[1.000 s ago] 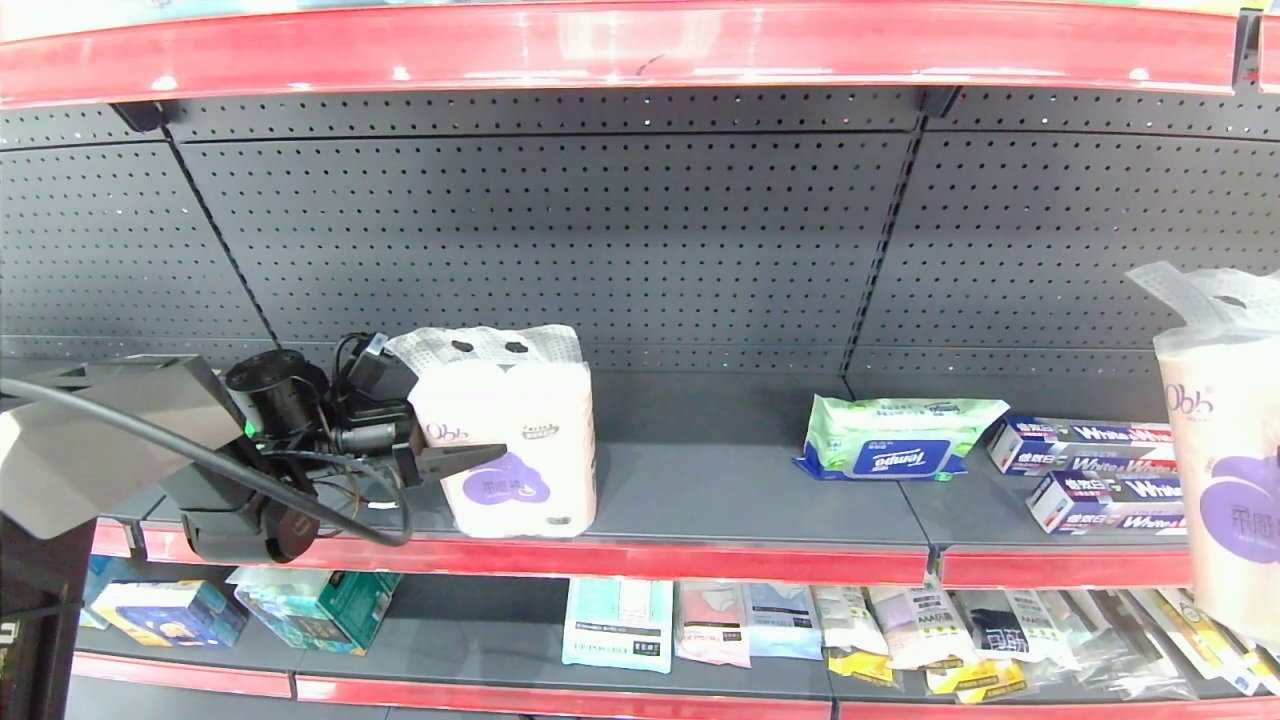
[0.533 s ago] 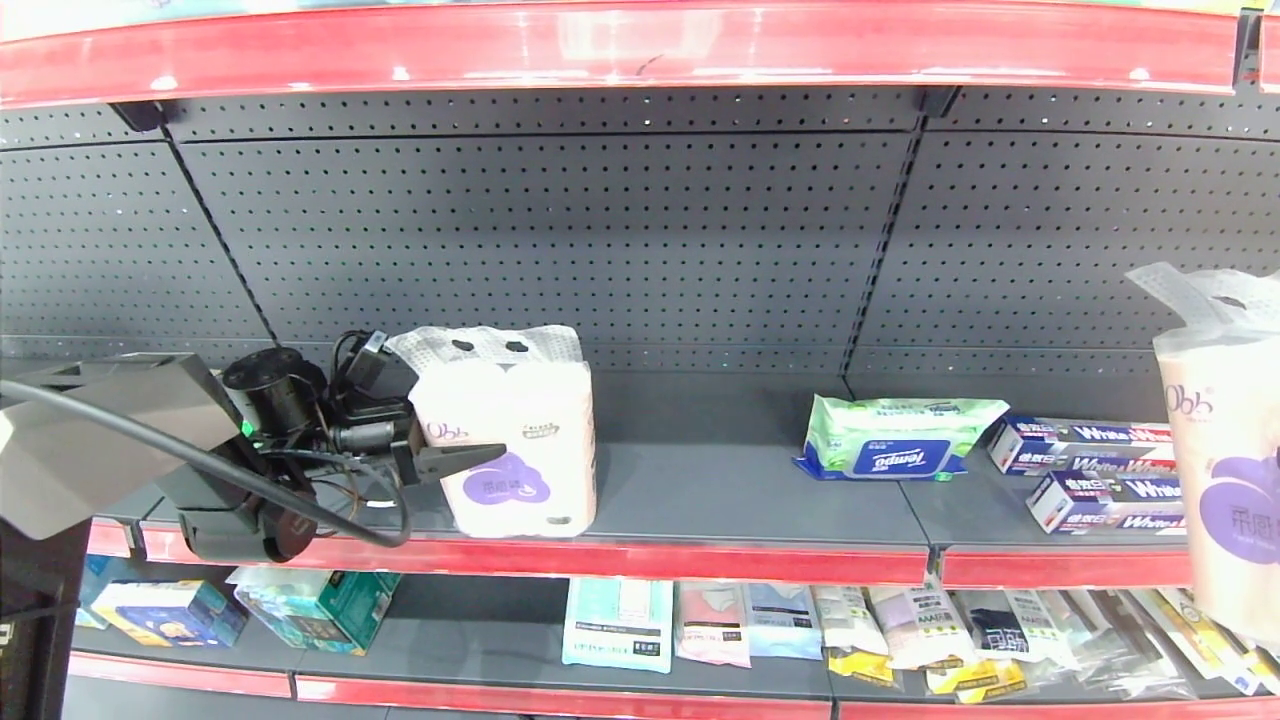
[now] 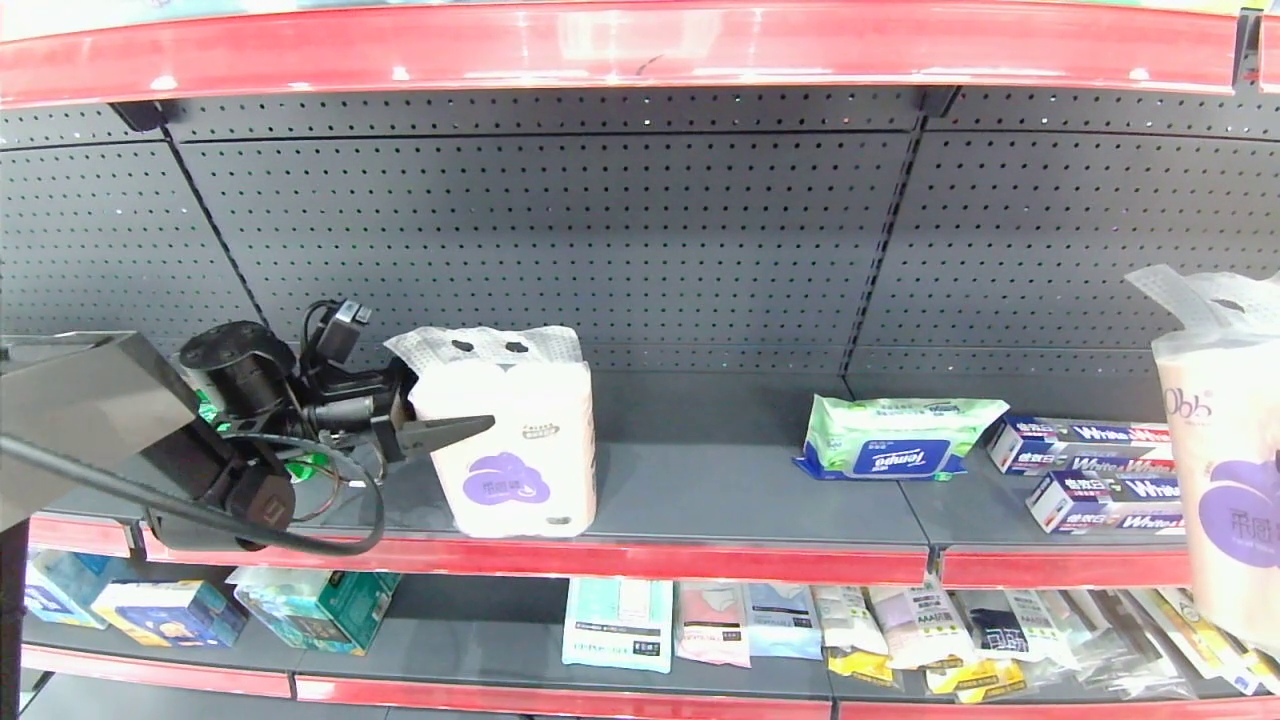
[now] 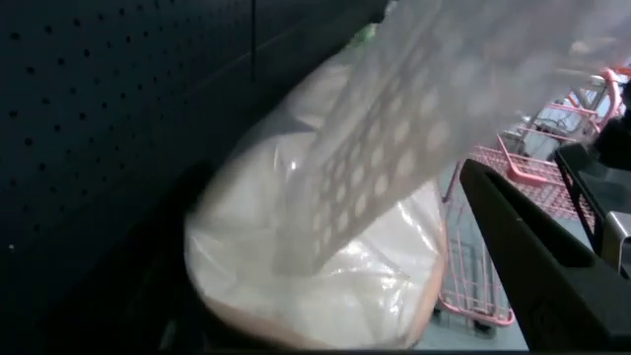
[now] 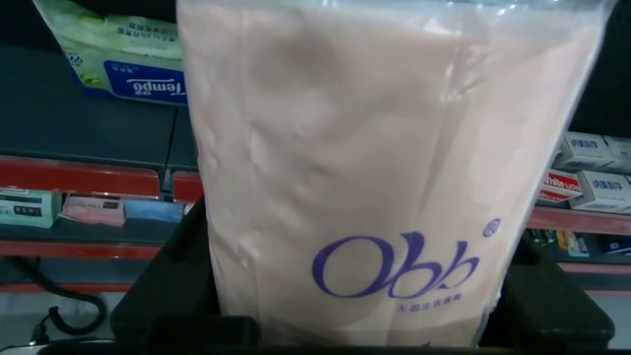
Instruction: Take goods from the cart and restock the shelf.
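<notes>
- My left end effector [image 3: 445,425] hangs open round the shelved roll pack [image 3: 520,440]; snag it and it topples.
- Right end effector [image 5: 360,296] clamps a second pack [image 5: 394,148].

Shelf back panel [image 3: 560,230]: dark grey, regular pattern of small perforations. Shelf front edge [image 3: 700,560]: red. Left tissue pack [image 3: 515,440]: white, purple emblem, dotted handle flap. Right tissue pack [image 3: 1225,470]: cream-white, purple lettering and emblem. Wipes pack [image 3: 895,435]: pale green and white, blue label. Toothpaste boxes [image 3: 1095,470]: white, blue, red. Left arm's fingers [image 3: 445,432]: black.
</notes>
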{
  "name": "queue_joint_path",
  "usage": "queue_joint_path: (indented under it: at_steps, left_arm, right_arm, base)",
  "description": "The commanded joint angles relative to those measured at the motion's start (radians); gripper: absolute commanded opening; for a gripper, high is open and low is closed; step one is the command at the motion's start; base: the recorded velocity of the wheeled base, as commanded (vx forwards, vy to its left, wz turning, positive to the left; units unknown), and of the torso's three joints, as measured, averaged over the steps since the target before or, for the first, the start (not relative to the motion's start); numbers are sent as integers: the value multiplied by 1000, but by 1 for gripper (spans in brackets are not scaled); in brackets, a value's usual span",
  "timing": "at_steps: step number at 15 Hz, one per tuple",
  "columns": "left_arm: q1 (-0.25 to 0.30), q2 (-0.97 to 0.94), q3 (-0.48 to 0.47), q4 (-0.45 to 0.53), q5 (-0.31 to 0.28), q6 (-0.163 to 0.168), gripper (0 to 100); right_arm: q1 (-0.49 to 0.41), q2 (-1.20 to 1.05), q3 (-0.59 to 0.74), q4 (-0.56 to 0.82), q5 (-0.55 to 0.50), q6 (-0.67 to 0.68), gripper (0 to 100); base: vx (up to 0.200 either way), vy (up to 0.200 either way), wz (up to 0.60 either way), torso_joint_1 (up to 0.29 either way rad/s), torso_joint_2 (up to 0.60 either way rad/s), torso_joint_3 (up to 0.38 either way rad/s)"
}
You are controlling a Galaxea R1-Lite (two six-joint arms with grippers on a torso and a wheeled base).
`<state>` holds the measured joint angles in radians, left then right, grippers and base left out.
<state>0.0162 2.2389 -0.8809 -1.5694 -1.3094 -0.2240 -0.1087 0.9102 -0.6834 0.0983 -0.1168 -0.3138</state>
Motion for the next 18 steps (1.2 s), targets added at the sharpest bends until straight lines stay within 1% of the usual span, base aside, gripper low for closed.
queue_joint_path:
  at_steps: [1, 3, 4, 6, 9, 10, 11, 13, 14, 15, 16, 18]
  left_arm:
    - [13, -48, -4, -1, 30, -14, 100]
    - [13, -81, 2, -1, 128, -24, 100]
    - [15, -97, 16, -1, 163, -28, 100]
    - [15, -145, 54, -1, 199, -32, 100]
    - [13, -228, 114, -1, 315, -74, 100]
    - [13, -254, 143, -1, 357, -81, 100]
    - [13, -283, 181, -1, 395, -81, 100]
    - [18, -344, 250, -1, 444, -81, 100]
    - [28, -369, 278, -1, 469, -81, 100]
    - [31, -378, 290, -1, 496, -78, 100]
    - [42, -380, 295, -1, 536, -75, 100]
    - [44, -383, 296, -1, 627, -69, 100]
  right_arm:
    - [0, -1, -1, 0, 0, -1, 0]
    - [0, 3, 2, 0, 2, -1, 0]
    - [0, 3, 2, 0, 2, -1, 0]
    - [1, 1, 1, 0, 3, -1, 0]
    - [1, -2, 1, 0, 5, 1, 0]
    - [1, -2, 1, 0, 5, 1, 0]
    - [1, -1, -1, 0, 6, 1, 0]
    - [1, -4, -4, 0, 6, 1, 0]
    - [1, -5, -5, 0, 8, 2, 0]
    - [1, -4, -8, -2, 8, 2, 0]
    - [1, -5, -7, -2, 9, 2, 0]
    - [1, -8, -7, -2, 9, 4, 0]
  base:
    - [0, 0, 0, 0, 0, 0]
    - [0, 0, 0, 0, 0, 0]
    - [0, 0, 0, 0, 0, 0]
    - [0, 0, 0, 0, 0, 0]
    - [0, 0, 0, 0, 0, 0]
    - [0, 0, 0, 0, 0, 0]
    - [0, 0, 0, 0, 0, 0]
    - [0, 0, 0, 0, 0, 0]
    - [0, 0, 0, 0, 0, 0]
    - [0, 0, 0, 0, 0, 0]
    - [0, 0, 0, 0, 0, 0]
    - [0, 0, 0, 0, 0, 0]
